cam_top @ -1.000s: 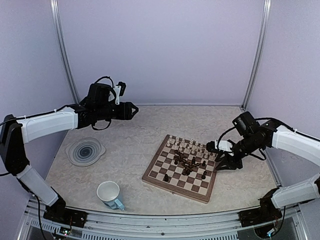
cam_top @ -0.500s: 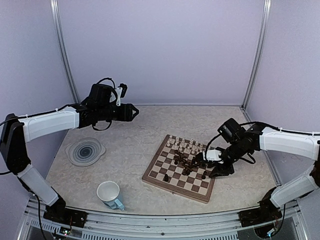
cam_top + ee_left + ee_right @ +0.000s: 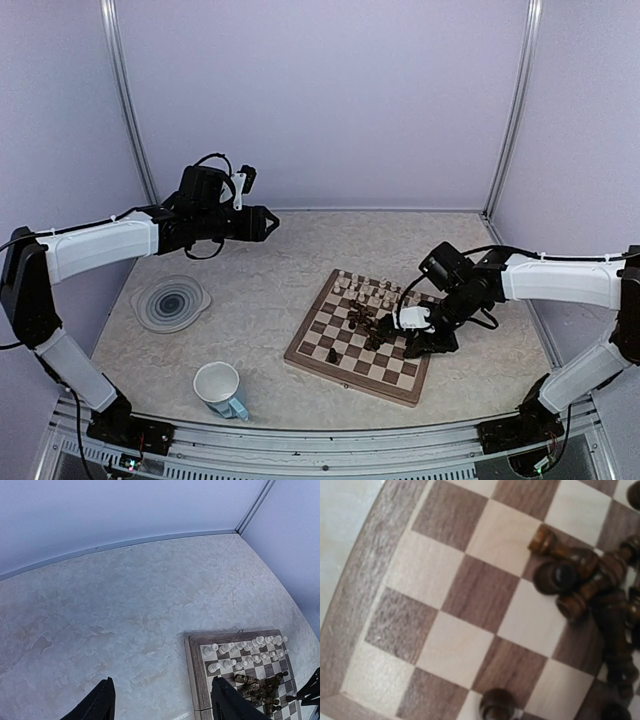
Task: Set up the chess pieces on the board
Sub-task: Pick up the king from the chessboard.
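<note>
The board [image 3: 318,340] lies right of the table's middle. Cream-white chess pieces [image 3: 368,292] stand in its two far rows. Dark pieces lie in a heap [image 3: 368,328] at its centre, and one or two stand near the front. My right gripper [image 3: 402,322] hangs low over the board's right half, beside the heap. Its fingers do not show in the right wrist view, where a dark piece [image 3: 496,706] stands upright at the bottom edge and toppled dark pieces [image 3: 590,580] lie at the upper right. My left gripper [image 3: 164,702] is held high, open and empty, left of the board [image 3: 197,680].
A round grey swirl-patterned plate [image 3: 170,301] lies at the left. A white cup [image 3: 217,387] stands near the front edge. Walls close the table at the back and on both sides.
My right arm has swung left from the board's right edge to a spot over the board by the dark heap. The left arm has stayed where it was.
</note>
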Motion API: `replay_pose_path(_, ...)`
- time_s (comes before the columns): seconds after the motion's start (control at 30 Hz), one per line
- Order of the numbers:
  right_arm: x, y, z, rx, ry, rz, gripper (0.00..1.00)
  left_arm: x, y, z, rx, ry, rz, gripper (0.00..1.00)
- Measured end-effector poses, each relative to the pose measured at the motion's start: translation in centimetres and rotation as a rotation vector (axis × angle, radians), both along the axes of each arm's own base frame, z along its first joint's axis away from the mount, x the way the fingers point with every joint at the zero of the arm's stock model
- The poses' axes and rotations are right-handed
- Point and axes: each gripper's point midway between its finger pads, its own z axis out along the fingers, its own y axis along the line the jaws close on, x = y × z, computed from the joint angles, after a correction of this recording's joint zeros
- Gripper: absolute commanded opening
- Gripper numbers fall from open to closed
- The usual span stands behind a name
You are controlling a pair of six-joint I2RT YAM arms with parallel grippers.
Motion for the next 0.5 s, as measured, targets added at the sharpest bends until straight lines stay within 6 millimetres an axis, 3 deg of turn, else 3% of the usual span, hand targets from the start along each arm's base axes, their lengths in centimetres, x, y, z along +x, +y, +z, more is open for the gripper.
replay_pose_path(0.2, 0.1, 0.4, 0.0, 0.0, 0.001, 0.009, 0.09, 0.0, -0.1, -0.1, 0.0, 0.004, -0.005, 0.65)
replay_pose_path(0.37, 0.2, 0.6, 0.5, 0.004, -0.002, 0.006, 0.03, 0.0, -0.1, -0.1, 0.001, 0.007, -0.007, 0.65)
replay_pose_path(0.5, 1.0, 1.3, 2.1, 0.033, -0.025, 0.005, 0.01, 0.0, -0.2, 0.2, -0.001, 0.005, -0.009, 0.66)
